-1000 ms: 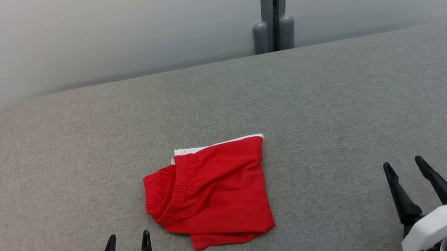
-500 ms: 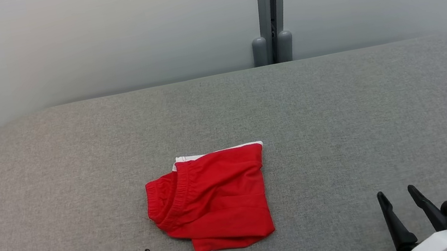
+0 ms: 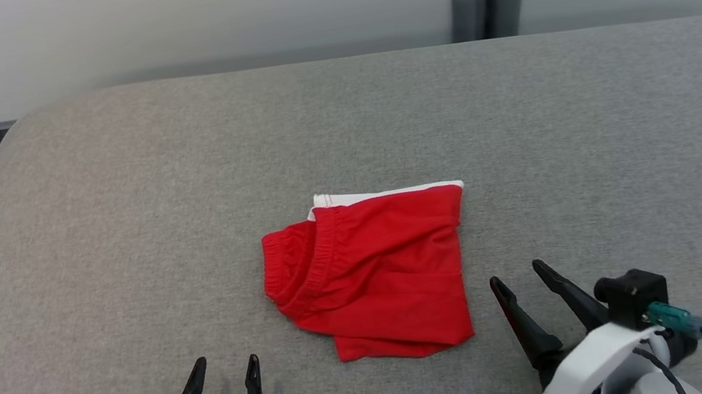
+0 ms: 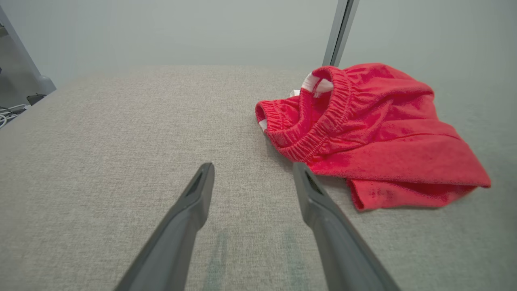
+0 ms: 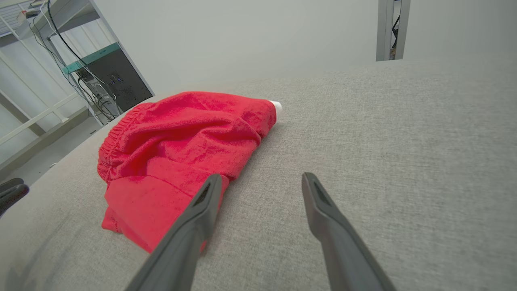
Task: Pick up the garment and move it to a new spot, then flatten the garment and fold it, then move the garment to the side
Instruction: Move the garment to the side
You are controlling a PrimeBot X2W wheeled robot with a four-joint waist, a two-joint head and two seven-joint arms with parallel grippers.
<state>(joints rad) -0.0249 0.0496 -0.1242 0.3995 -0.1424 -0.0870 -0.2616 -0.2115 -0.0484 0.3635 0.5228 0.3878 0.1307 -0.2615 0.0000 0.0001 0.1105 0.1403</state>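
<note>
Lying folded mid-frame on the grey table (image 3: 112, 232), the red shorts (image 3: 372, 273) seem ready for moving aside (a guess). Left gripper (image 3: 225, 360) and right gripper (image 3: 516, 272) hover near the bottom edge, fingers apart, empty; next, one must pinch every layer.

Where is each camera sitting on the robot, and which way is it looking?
Head view: on the robot's head, looking forward and down at red shorts on the grey table; left hand and right hand, both open, at the bottom.
Left wrist view: on the left wrist, looking along that hand's two fingers toward the shorts' waistband.
Right wrist view: on the right wrist, looking along its two fingers, shorts to their left.
Shared: all three see the shorts and table.
</note>
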